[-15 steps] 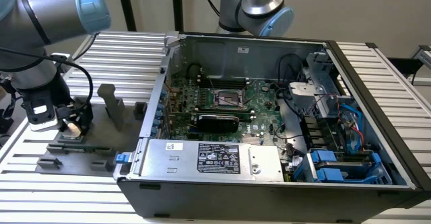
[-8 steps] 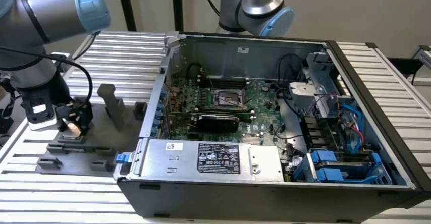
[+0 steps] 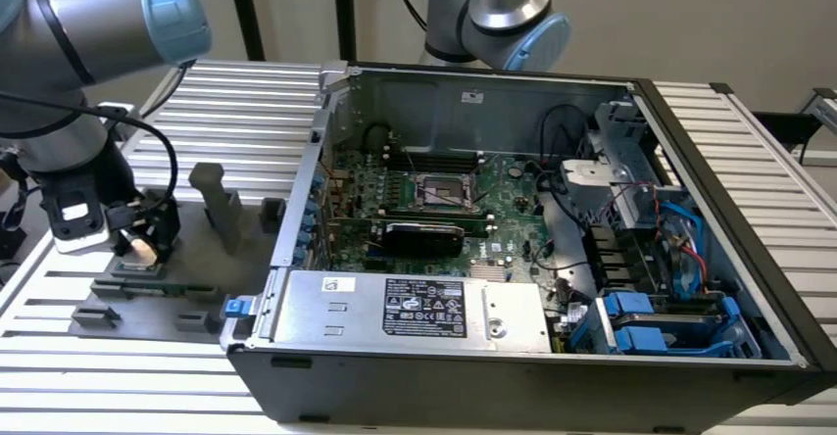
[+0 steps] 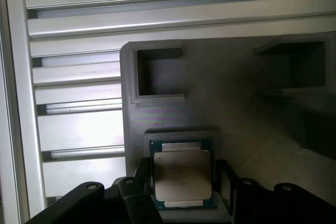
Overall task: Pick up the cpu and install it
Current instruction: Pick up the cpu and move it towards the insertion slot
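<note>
Down at the exterior view's left, the gripper (image 3: 141, 251) is hanging low over a grey fixture plate (image 3: 157, 296), its jaws standing apart and clasping nothing. Seen from the wrist, the two dark fingers (image 4: 227, 178) are flanking the cpu (image 4: 182, 172), one on either side; one is sitting just beside the chip's green edge, the other is showing a sliver of gap. The cpu is lying flat in a square recess of the plate, its pale metal lid facing up, not lifted. On the same plate, a square pocket (image 4: 157, 74) with raised walls is sitting near the chip, and an upright grey block (image 3: 214, 200) is rising between the gripper and the computer. The plate is resting on a slatted aluminium table (image 3: 235, 102). The arm (image 3: 73, 82) carrying the gripper, grey with pale blue caps, is bending down from the upper corner. Toward the exterior view's right, well apart from the chip, an opened computer case (image 3: 523, 381) is lying on its side, exposing the motherboard (image 3: 504, 200), with a metal-framed socket (image 3: 442, 192) near the board's middle and a silver power supply (image 3: 406, 308) along the near edge. Behind the case, a second grey-and-blue arm (image 3: 504, 14) is rising out of the picture.
</note>
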You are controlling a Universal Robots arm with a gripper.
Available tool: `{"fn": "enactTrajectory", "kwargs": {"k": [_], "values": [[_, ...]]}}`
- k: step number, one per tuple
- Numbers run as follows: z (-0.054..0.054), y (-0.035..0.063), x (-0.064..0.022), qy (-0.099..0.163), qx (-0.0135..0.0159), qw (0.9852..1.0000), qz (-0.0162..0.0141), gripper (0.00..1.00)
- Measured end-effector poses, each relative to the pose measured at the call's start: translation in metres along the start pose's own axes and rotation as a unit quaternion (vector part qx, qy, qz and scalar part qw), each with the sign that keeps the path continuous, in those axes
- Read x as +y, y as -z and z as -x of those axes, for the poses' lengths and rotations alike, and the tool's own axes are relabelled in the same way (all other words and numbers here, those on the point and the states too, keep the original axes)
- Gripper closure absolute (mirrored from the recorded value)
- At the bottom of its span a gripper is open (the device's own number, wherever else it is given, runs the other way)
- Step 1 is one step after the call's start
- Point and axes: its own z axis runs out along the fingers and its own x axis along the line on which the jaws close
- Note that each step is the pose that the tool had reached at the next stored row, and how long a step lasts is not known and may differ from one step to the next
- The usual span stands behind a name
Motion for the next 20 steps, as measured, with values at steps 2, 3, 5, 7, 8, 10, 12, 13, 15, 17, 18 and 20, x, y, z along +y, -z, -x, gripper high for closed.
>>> {"fn": "enactTrajectory", "kwargs": {"k": [2, 3, 5, 7, 8, 10, 12, 13, 15, 17, 18, 20], "values": [[-0.0002, -0.0001, 0.0002, 0.0, 0.0, 1.0, -0.0001, 0.38], [-0.0003, -0.0002, 0.0005, 0.0, 0.0, 1.0, -0.0001, 0.38], [-0.0002, -0.0001, 0.0005, 0.0, 0.0, 1.0, -0.0001, 0.38], [-0.0002, 0.0002, 0.0006, 0.0, 0.0, 1.0, -0.0001, 0.38], [-0.0002, 0.0004, 0.0006, 0.0, 0.0, 1.0, -0.0001, 0.38], [-0.0002, 0.0006, 0.0006, 0.0, 0.0, 1.0, -0.0001, 0.38], [-0.0002, 0.0006, 0.0006, 0.0, 0.0, 1.0, -0.0002, 0.38], [-0.0002, 0.0007, 0.0006, 0.0, 0.0, 1.0, -0.0002, 0.38], [-0.0003, 0.0007, 0.0006, 0.0, 0.0, 1.0, -0.0003, 0.38], [-0.0003, 0.0008, 0.0006, 0.0, 0.0001, 1.0, -0.0004, 0.41], [-0.0003, 0.0009, 0.0006, 0.0, 0.0001, 1.0, -0.0005, 0.41], [-0.0003, 0.0011, 0.0007, 0.0, 0.0, 1.0, -0.0005, 0.45]]}}
